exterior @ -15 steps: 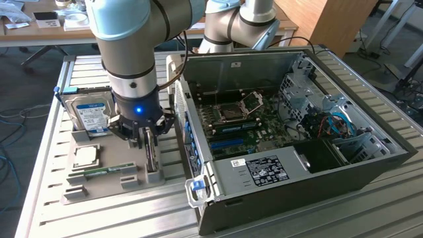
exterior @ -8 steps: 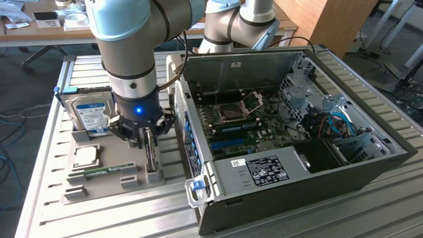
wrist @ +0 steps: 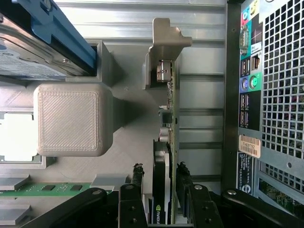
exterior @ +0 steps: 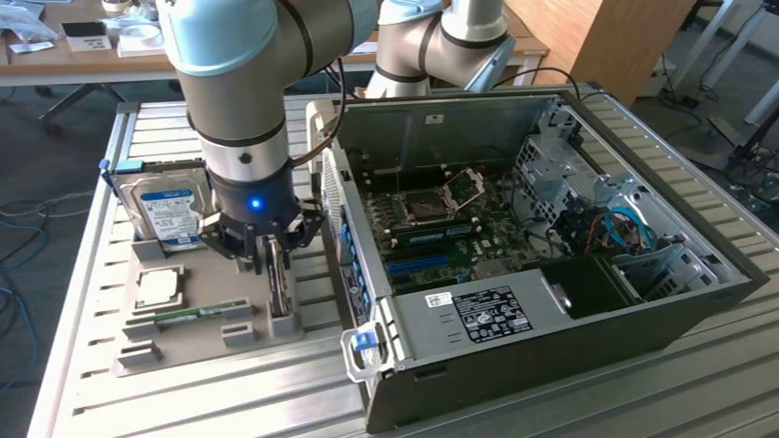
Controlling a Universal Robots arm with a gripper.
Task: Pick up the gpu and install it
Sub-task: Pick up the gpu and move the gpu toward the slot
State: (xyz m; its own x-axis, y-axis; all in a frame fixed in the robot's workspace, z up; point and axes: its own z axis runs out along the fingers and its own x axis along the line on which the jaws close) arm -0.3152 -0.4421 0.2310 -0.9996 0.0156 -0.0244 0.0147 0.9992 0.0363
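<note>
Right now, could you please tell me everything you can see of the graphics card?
The graphics card is a thin green circuit board with a black cooler on one face and a silvery bracket at one end. It stands on its edge in a slot of the grey plastic tray, beside the open computer case, not yet installed. The gripper sits down over the end away from the bracket; whether it is clamping the card I cannot tell.

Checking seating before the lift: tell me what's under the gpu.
The gpu stands on edge in a slot of the grey holder; the slot's floor and the card's lower edge are hidden inside it.
</note>
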